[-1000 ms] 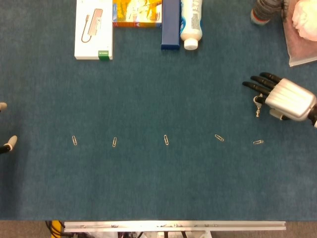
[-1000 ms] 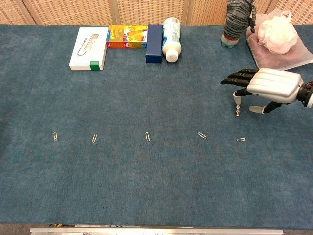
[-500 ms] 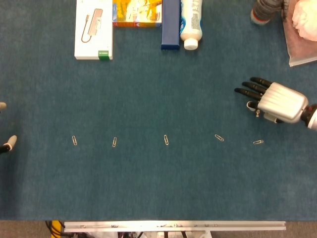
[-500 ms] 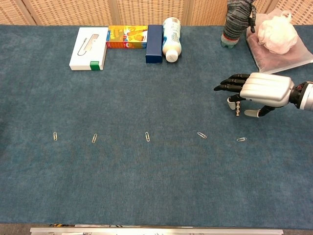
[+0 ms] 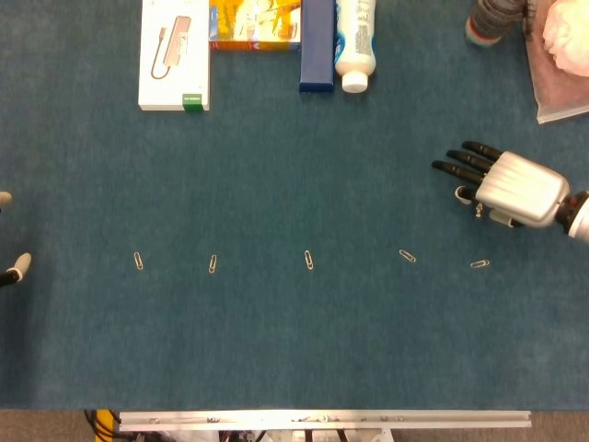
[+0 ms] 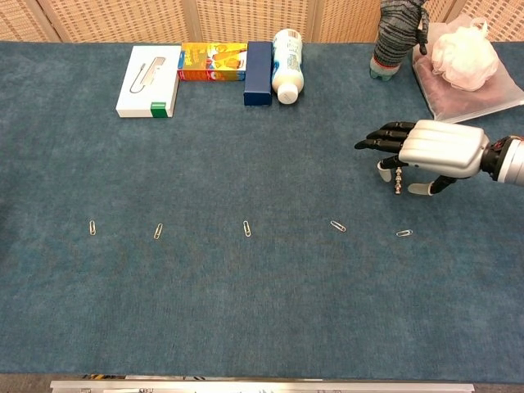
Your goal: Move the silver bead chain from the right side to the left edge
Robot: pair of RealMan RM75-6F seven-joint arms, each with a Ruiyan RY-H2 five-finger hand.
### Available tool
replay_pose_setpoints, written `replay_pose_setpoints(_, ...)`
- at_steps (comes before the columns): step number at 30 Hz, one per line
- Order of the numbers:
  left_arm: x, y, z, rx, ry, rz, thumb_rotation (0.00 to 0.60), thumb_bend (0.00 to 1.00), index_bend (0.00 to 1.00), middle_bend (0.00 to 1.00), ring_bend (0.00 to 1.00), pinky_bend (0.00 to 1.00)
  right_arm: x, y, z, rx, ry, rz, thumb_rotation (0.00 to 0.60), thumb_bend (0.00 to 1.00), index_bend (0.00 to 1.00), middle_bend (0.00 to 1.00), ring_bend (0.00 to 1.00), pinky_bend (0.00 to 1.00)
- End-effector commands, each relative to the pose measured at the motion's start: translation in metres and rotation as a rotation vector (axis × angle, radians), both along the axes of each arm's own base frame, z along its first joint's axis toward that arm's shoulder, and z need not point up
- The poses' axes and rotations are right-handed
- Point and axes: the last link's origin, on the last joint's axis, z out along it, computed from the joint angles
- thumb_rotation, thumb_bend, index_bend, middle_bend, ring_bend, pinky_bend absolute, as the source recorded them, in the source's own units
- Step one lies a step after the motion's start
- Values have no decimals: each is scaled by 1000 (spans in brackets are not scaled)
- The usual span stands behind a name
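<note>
Over the right side of the blue table (image 6: 262, 311), the right hand (image 6: 430, 149) hovers palm down, its dark fingers (image 6: 381, 137) stretched leftward and its silver back uppermost. It pinches the silver bead chain (image 6: 398, 180), which hangs in a short strand beneath the hand near the thumb, its lower end close to the cloth; whether it touches is not clear. Just below the hand lie two paper clips (image 6: 404, 233), part of a row of five spread leftward across the table. Behind the hand sit a grey sock-like roll (image 6: 395, 37) and a pink tray (image 6: 458, 90) holding a white puff. Farther left along the back edge stand a white bottle (image 6: 287, 56), a blue box (image 6: 258, 61), an orange box (image 6: 213, 61) and a white box (image 6: 149, 80). At the head view's left edge, only pale fingertips of the left hand (image 5: 13, 265) show, its grasp impossible to tell.
</note>
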Motion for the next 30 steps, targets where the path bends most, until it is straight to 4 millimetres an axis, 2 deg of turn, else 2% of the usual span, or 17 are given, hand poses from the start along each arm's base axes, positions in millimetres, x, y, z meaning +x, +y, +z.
replay_pose_setpoints(1,0,0,0,0,0,1,600,184,246,342,215,324,0,0,0,0,1,-1,600,247,430,43,0,103)
replay_pose_setpoints(18,-3,-2,1,4,-5,7,600,183,246,344,217,332,3,-1,-9,7,12,-3,600,231,432,41,0,103)
replay_pose_setpoints(30,-4,-3,1,6,-6,9,600,183,246,346,219,345,3,-1,-13,7,12,-3,600,231,510,41,0,103)
